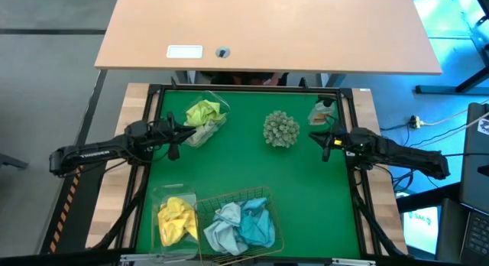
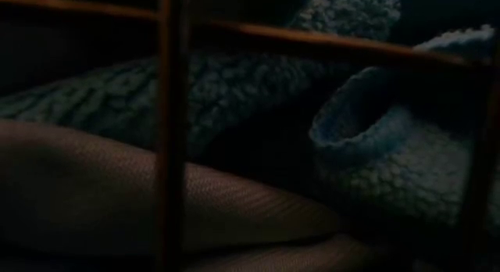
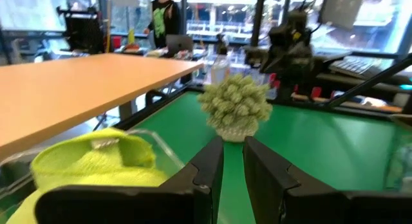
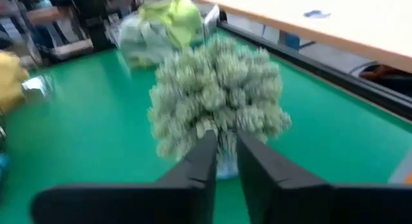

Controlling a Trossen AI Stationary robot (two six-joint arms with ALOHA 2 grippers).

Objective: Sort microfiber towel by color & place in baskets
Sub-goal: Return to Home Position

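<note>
Green desk (image 1: 229,163) shows towels sorted into the tubs and wire basket (image 1: 267,201), none left loose, with left pincer (image 1: 186,134) and right pincer (image 1: 315,137) nearly closed, empty.

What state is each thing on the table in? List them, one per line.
pale yellow-green towel: bunched in the far clear tub
bright yellow towel: bunched in the near clear tub
blue towels: crumpled in the gold wire basket
spiky ball: on the mat, untouched
left gripper: fingers nearly together, empty
right gripper: fingers nearly together, empty
</note>
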